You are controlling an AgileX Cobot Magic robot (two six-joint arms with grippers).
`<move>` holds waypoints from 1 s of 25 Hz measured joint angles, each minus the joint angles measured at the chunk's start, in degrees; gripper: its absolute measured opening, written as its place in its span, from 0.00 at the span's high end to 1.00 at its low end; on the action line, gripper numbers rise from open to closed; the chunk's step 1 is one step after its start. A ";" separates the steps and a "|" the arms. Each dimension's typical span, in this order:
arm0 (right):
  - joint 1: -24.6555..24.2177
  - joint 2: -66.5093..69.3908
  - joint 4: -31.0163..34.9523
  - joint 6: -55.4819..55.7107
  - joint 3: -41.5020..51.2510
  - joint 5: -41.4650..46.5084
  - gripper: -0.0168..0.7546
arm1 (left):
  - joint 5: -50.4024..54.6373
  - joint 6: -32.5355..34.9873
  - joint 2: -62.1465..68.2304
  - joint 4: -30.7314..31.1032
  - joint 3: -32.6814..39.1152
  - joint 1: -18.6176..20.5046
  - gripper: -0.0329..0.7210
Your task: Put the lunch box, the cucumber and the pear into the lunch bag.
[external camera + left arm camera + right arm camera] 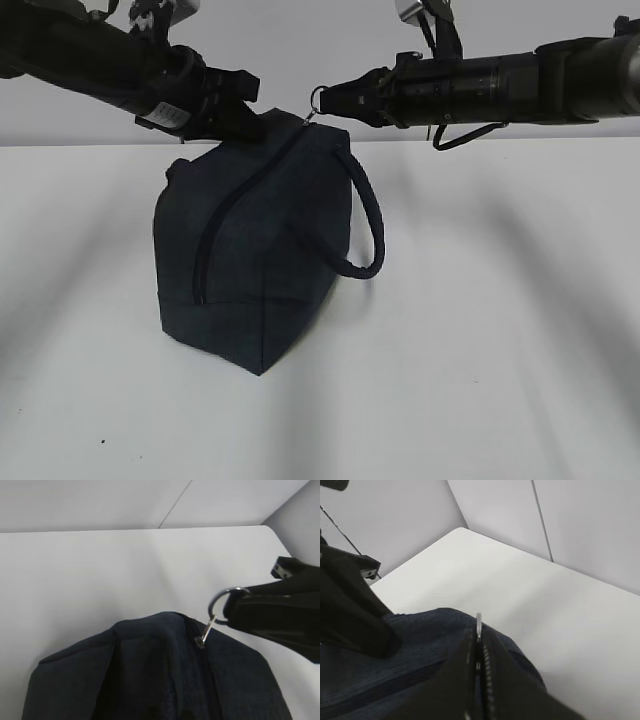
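The dark navy lunch bag (250, 250) stands on the white table, its zipper (215, 235) running down the front and closed along the part that shows. My left gripper (243, 112) is at the bag's top left corner, shut on the fabric. The bag fills the bottom of the left wrist view (150, 675), where my own jaws are hidden. My right gripper (335, 100) is shut on the metal ring pull (318, 97) at the bag's top. The ring also shows in the left wrist view (221, 605) and edge-on in the right wrist view (478, 622). The lunch box, cucumber and pear are out of view.
A looped fabric handle (365, 225) hangs off the bag's right side. The white table (480, 350) spreads around the bag, with a grey wall (330, 40) behind it. The left arm shows as a dark mass in the right wrist view (350, 615).
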 joint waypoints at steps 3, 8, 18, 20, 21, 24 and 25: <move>-0.77 0.00 -0.39 0.43 0.00 0.00 0.97 | 2.42 0.00 -1.24 0.51 -0.01 0.00 0.93; -2.70 0.00 -0.84 1.13 0.00 0.23 0.97 | 5.78 0.00 -2.90 1.19 -0.01 0.00 0.93; -3.19 1.07 -2.55 1.27 -0.24 -0.48 0.97 | 9.57 0.17 -6.66 2.32 0.23 -0.07 0.93; -3.19 2.41 -2.55 1.27 -0.51 -1.07 0.97 | 9.90 0.21 -7.45 2.53 0.23 -0.07 0.93; -3.19 3.15 -2.55 1.27 -0.63 -1.30 0.97 | 10.07 0.21 -7.92 2.67 0.23 -0.07 0.93; -3.19 4.38 -2.33 1.52 -0.73 -1.11 0.97 | 10.13 1.27 -8.88 2.66 0.35 -0.07 0.93; -3.19 4.40 -2.21 1.52 -0.77 -0.96 0.97 | 10.13 1.56 -9.06 2.44 0.46 -0.07 0.93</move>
